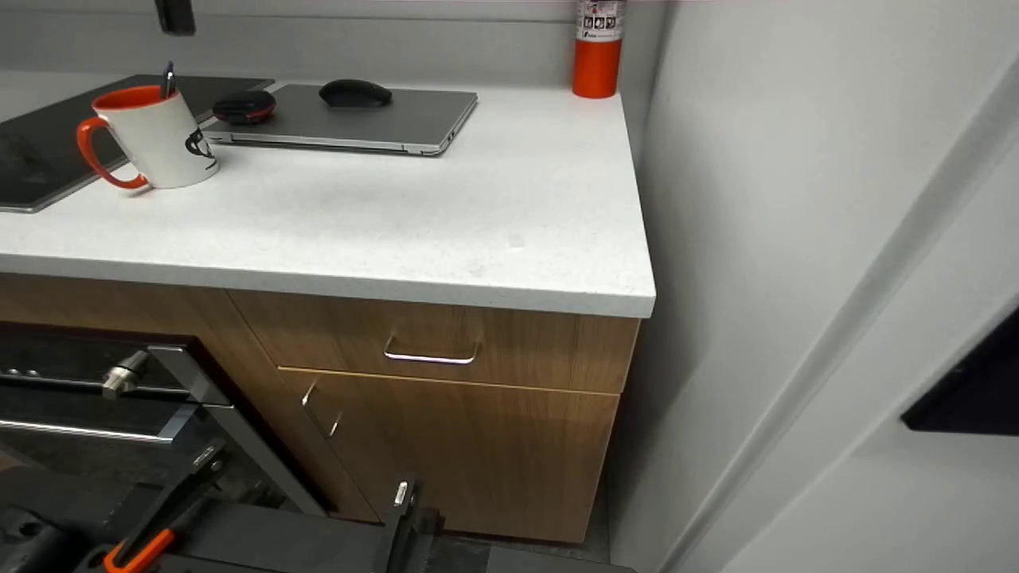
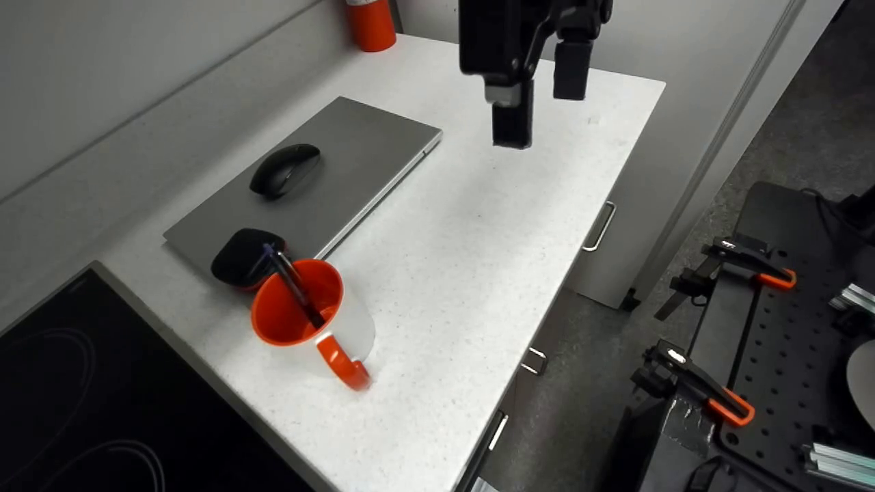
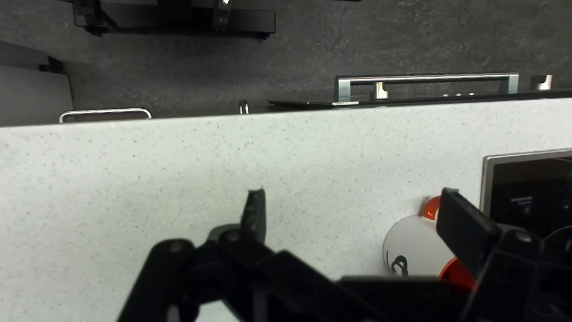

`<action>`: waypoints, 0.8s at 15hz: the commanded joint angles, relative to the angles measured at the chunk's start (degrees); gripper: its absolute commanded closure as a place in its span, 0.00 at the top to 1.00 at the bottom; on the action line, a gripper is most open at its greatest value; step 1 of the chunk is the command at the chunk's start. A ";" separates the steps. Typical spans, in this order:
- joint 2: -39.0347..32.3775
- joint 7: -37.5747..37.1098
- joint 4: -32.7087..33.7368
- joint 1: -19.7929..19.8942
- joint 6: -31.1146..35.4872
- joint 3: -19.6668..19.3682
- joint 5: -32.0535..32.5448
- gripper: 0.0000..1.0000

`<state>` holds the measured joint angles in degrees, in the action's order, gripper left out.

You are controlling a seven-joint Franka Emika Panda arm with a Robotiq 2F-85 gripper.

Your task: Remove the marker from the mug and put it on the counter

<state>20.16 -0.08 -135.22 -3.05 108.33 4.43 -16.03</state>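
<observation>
In an exterior view, the pincer (image 2: 545, 113) hangs well apart from the mug (image 2: 352, 331), its fingers spread with nothing between them. The marker (image 2: 294, 285) leans inside the mug, upper end poking past the rim on the side of the case (image 2: 243, 256). That slant is, I judge, the main risk: a straight-down grasp could catch the rim along with the marker and lift both, or one finger could shove the case at the corner of the laptop (image 2: 369, 147). A sideways pull would press the marker against the rim and might topple the mug, with the hob (image 2: 61, 383) near it.

In an exterior view, what looks like a fingertip (image 1: 177, 17) shows at the top edge, seemingly above the marker. Depth is hard to read here, so trusting this line-up may mean closing on air.

In the wrist view, one finger hides part of the mug and the marker cannot be made out; aiming by this view alone could miss it. After a good lift, a slim marker dropped onto the surface (image 3: 313, 152) from too high, or laid near the front edge, could roll off.
</observation>
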 commanded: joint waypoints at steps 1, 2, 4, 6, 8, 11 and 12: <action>0.03 -0.16 0.07 -0.56 -0.05 -0.52 0.20 1.00; 0.05 -0.16 0.07 -0.56 -0.05 -0.52 0.20 1.00; -2.55 1.81 0.74 -1.35 1.71 -0.76 -2.09 1.00; -5.80 3.33 2.00 -2.56 4.29 -0.28 -4.29 1.00; -8.83 5.09 3.36 -4.02 7.75 0.45 -6.78 1.00; -13.85 6.70 6.81 -6.14 11.90 2.05 -9.37 1.00; -15.47 6.62 8.10 -6.56 12.85 2.60 -9.53 1.00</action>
<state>10.39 4.86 -132.18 -7.95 118.77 6.11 -23.03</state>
